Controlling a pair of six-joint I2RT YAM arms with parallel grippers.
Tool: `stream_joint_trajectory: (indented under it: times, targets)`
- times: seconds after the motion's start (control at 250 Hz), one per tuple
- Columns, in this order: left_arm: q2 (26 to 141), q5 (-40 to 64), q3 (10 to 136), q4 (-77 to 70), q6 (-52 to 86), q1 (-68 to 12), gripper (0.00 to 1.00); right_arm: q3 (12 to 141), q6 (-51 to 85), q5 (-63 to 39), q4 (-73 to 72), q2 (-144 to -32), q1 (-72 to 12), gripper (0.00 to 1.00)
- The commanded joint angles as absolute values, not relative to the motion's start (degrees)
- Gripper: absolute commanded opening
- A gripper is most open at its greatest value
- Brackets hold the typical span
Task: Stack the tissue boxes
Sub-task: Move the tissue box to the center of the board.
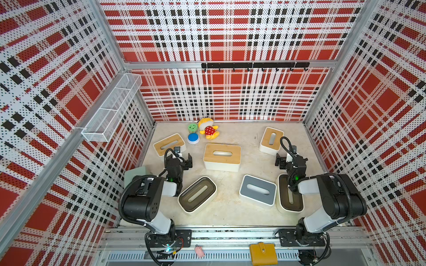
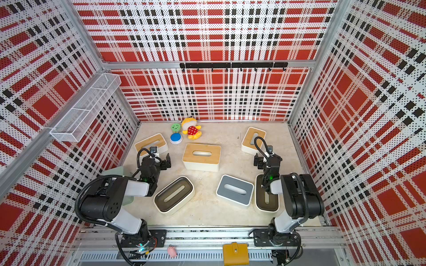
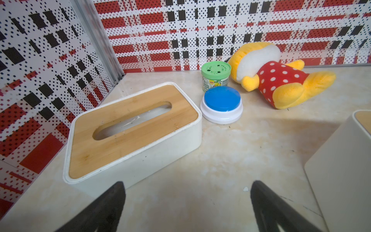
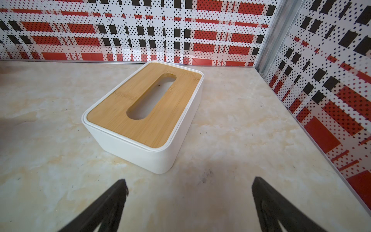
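Note:
Several tissue boxes lie apart on the beige floor, none on another. Bamboo-lidded ones are at the back left (image 1: 169, 144), centre (image 1: 222, 156) and back right (image 1: 271, 139). A dark-brown-lidded box (image 1: 197, 194) and a grey-lidded box (image 1: 257, 189) lie nearer the front. Another dark-lidded box (image 1: 290, 198) is partly under my right arm, and a pale-green box (image 1: 134, 175) is mostly hidden under my left arm. My left gripper (image 3: 187, 192) is open and empty beside the back-left box (image 3: 130, 124). My right gripper (image 4: 189, 190) is open and empty, short of the back-right box (image 4: 148, 108).
A blue disc (image 1: 193, 138), a green jar (image 1: 192, 127) and a yellow plush toy (image 1: 208, 129) sit at the back near the back-left box. A wire basket (image 1: 113, 108) hangs on the left wall. A yellow wallet (image 1: 263, 253) lies on the front rail.

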State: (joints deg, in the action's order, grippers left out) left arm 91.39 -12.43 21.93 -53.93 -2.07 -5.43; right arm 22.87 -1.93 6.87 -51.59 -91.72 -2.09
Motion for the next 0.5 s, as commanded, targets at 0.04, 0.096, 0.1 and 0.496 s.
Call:
stream_joint_trajectory:
  times: [0.04, 0.096, 0.1, 0.496]
  targets:
    - [90.27, -12.45, 22.90, -54.05, -2.46, -5.30, 0.99, 22.84, -2.64, 6.59, -53.33, -91.21, -1.67, 1.00]
    - [90.26, -12.47, 22.87, -54.05, -2.46, -5.36, 0.99, 22.79, -2.64, 6.59, -53.27, -91.19, -1.67, 0.99]
    - [90.26, -12.47, 22.91, -54.05, -2.46, -5.36, 0.99, 22.82, -2.64, 6.59, -53.31, -91.21, -1.67, 1.00]
    - [90.31, -12.45, 22.81, -54.05, -2.37, -5.27, 0.99, 22.74, -2.64, 6.10, -53.46, -91.05, -1.68, 1.00]
